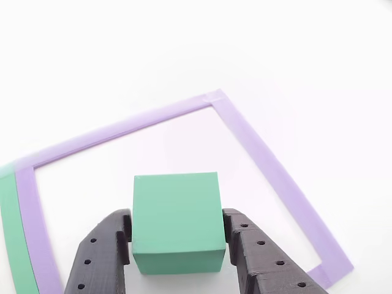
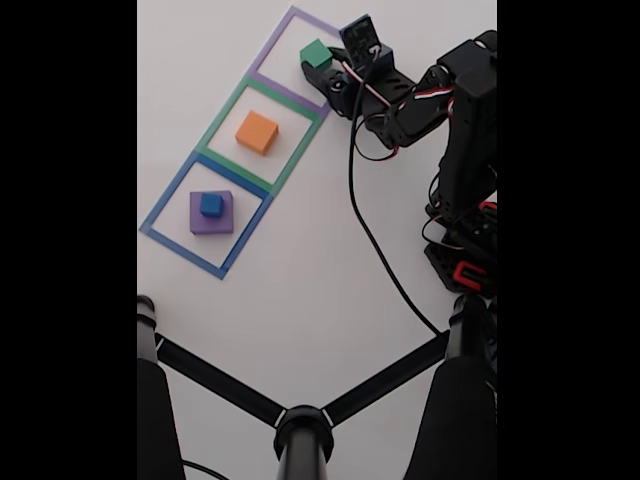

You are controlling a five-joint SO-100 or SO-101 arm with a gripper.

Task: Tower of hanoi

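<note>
1. Gripper [image 1: 177, 245] clamped on the green block [image 1: 176, 217], one dark finger [image 1: 101, 254] pressed to the left face, the other to the right face in the other view.
2. Green block sitting squarely between the jaws, top face tilted toward the lens, front lower edge just ahead of the fingertips.
3. Beyond the fingertips: purple tape outline [image 1: 257, 150] framing block and gripper on the white table [image 1: 306, 55]; far corner up and to the right of the block.
4. Left of the left finger: one purple tape side running down the frame, strip of green tape [image 1: 11, 233] hugging its outer edge.
5. From the fixed view: gripper [image 2: 318, 68] reaching into the purple tape square [image 2: 285, 25] at the top of the row, green block [image 2: 316, 54] pinched at its tip.
6. Black cable [image 2: 360, 200] trailing from the wrist back down across the table, arm [image 2: 455, 110] folded off to the right.
7. Next square down from the gripper: orange block [image 2: 257, 132] alone inside the green tape outline [image 2: 222, 115].
8. Farthest from the gripper: purple block [image 2: 211, 214] in the blue tape outline [image 2: 165, 205], blue block [image 2: 211, 205] stacked on top.
9. Bottom of the fixed view: black stand legs [image 2: 215, 380] spreading in a Y, well apart from the gripper.
</note>
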